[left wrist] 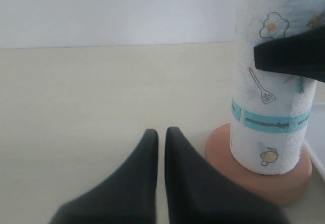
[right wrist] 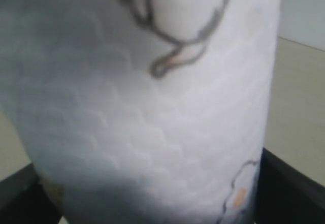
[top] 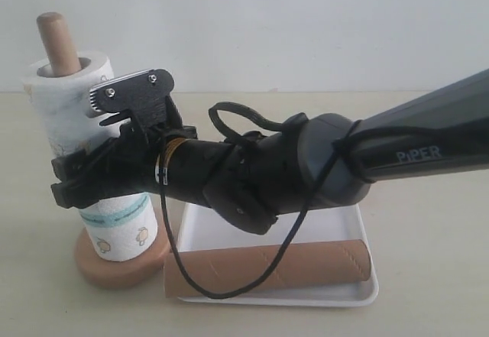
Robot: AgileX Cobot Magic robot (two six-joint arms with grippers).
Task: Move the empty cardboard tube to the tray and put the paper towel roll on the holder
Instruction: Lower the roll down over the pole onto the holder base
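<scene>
The right pincer (top: 76, 144) is opened wide around the paper towel roll (top: 57, 115), with one finger against each side of it. The left pincer (left wrist: 161, 137) is closed and holds nothing, well above the desk (top: 428, 260) near the roll. The white roll, with small printed figures and a teal band, stands on the wooden holder (top: 107, 270), whose rod top sticks out above. The brown cardboard tube (top: 306, 264) lies in the white tray (top: 359, 295) just beside the holder's base. The desk is pale beige, and its far edge meets a white wall (top: 306, 24).
</scene>
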